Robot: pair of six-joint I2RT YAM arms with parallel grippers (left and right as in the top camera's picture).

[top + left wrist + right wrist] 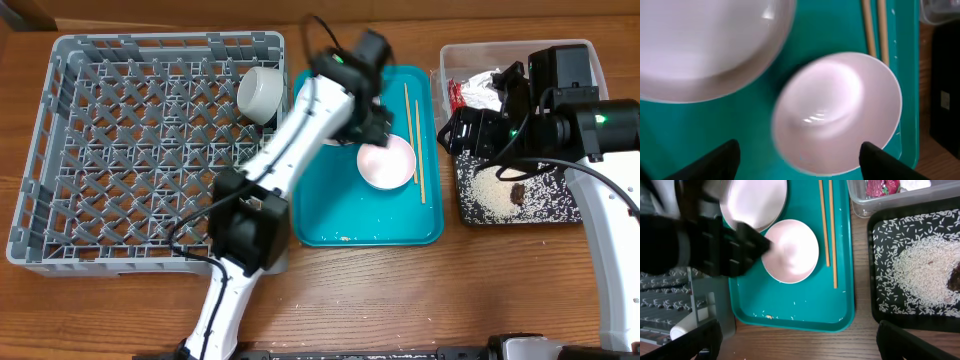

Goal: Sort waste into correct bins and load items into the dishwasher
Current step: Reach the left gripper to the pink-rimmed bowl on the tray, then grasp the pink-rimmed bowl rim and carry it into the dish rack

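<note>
A small white bowl [386, 163] lies on the teal tray [340, 215] beside a pair of wooden chopsticks [412, 140]. My left gripper [380, 128] hangs open just above the bowl [837, 112], one finger on each side of its near rim [800, 157]. A large pale plate [705, 45] lies next to it, mostly hidden under the arm in the overhead view. My right gripper [462, 132] is open and empty [797, 340], high over the black tray's left edge. The clear tub [590, 55] holds the red-and-silver wrapper [470, 92] and white paper. The black tray [560, 212] holds rice and a brown lump [517, 192].
The grey dish rack [60, 150] fills the left side, with a white bowl [262, 92] at its back right corner. Loose rice grains lie on the teal tray's front [790, 315] and on the wood in front of it.
</note>
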